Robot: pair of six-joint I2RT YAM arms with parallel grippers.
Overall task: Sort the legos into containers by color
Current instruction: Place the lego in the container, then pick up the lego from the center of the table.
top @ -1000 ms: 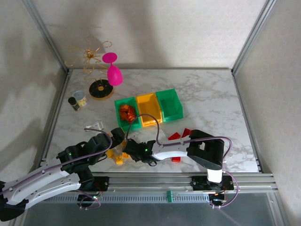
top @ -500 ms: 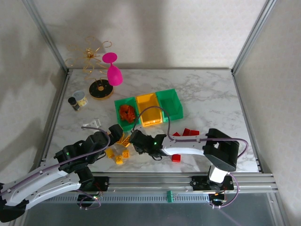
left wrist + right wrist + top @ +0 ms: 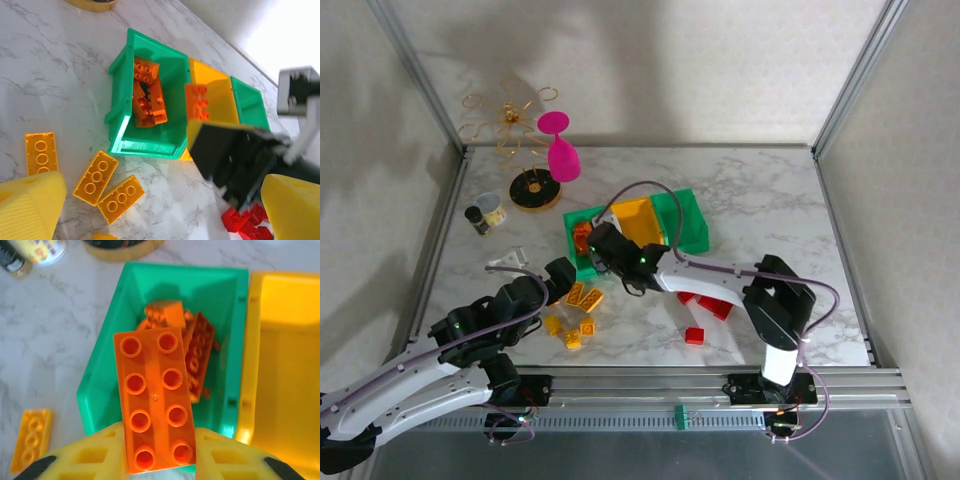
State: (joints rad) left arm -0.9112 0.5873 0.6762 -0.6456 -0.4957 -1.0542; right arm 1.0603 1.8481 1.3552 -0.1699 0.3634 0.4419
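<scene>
orange brick (image 3: 152, 400) juts lengthwise from jaws

The desk (image 3: 770, 200) is bare across its far-right corner and down the right edge. The far-left corner is crowded by a wire stand (image 3: 508, 115), a pink glass (image 3: 563, 160), a black disc (image 3: 534, 190) and a small jar (image 3: 487, 210). The right arm (image 3: 720, 280) lies across mid-desk, with red bricks (image 3: 695, 335) beneath and just near of it. The orange brick (image 3: 152, 400) in its jaws hangs over the left green bin (image 3: 100, 380), which holds a heap of orange bricks (image 3: 200, 355). The arm's cable (image 3: 645, 184) loops above the yellow bin (image 3: 638, 220). The right green bin (image 3: 688, 220) stands open from above. The left gripper (image 3: 562, 272) and yellow bricks (image 3: 582, 296) block the left green bin's near side.
</scene>
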